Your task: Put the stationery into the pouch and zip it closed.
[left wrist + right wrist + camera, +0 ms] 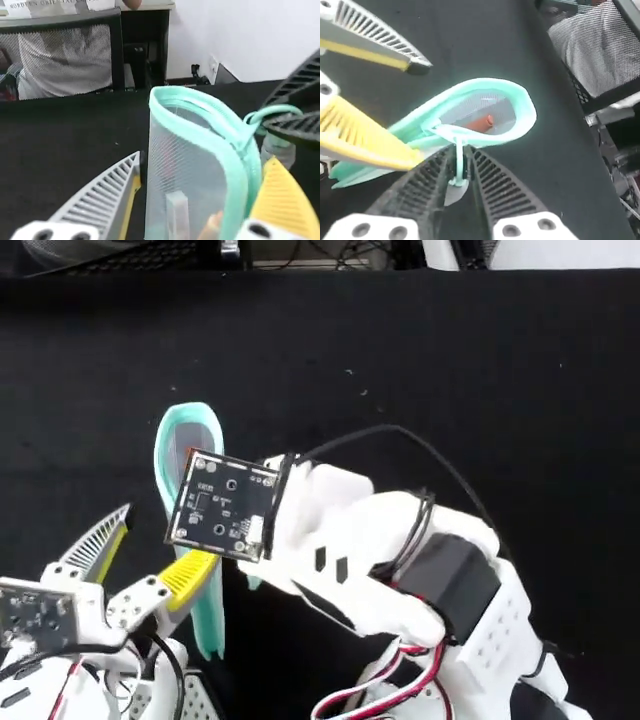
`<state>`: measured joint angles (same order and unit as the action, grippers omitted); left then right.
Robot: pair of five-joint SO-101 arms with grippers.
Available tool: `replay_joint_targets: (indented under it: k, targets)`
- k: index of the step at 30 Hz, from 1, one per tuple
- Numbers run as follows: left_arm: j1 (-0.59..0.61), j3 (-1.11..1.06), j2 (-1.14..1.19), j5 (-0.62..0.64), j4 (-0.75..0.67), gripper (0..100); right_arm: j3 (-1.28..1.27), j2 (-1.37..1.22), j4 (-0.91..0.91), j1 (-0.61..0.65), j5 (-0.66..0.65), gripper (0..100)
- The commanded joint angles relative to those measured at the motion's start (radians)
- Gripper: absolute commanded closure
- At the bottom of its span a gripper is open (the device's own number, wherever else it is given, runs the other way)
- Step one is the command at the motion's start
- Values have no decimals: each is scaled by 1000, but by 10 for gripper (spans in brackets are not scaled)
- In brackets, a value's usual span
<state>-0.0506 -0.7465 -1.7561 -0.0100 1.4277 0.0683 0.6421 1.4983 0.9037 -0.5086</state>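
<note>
Black surface (450,360), mesh chair (65,60) beyond it. Pouch (185,430) stands on edge close to my two arms, mouth gaping. Orange item (481,121) and pale block (177,215) lie inside; filling judged done or nearly so. My right tool (462,152) clenched on zip pull (457,170). My left tool (168,536) spread, one finger either side of pouch, yellow one touching it. Remaining, by my reading: draw zip along open mouth until shut.

Crowded pouch (185,440), room beyond.
We note left gripper (167,536) straddling the pouch, right gripper (462,155) pinching its zip pull (458,145); passage lies over the far table (450,370).
</note>
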Motion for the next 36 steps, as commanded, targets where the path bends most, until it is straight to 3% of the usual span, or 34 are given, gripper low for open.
replay_joint_targets:
  k: [1,4,11,21,26,32,36]
  targets:
    - [2,-41,21,-6,-38,633,2,16,-8,38,11,986]
    - [2,-67,12,-6,-32,670,4,16,-9,44,11,986]
    - [-2,8,11,-38,-35,930,5,16,-9,44,6,986]
    - [-137,67,11,-87,37,970,1,10,-89,43,9,986]
    - [-165,61,11,-89,54,971,27,22,-21,44,12,979]
    - [-166,61,20,-89,46,971,73,77,157,49,147,774]
    - [-166,7,20,-89,-15,971,74,82,167,112,230,778]
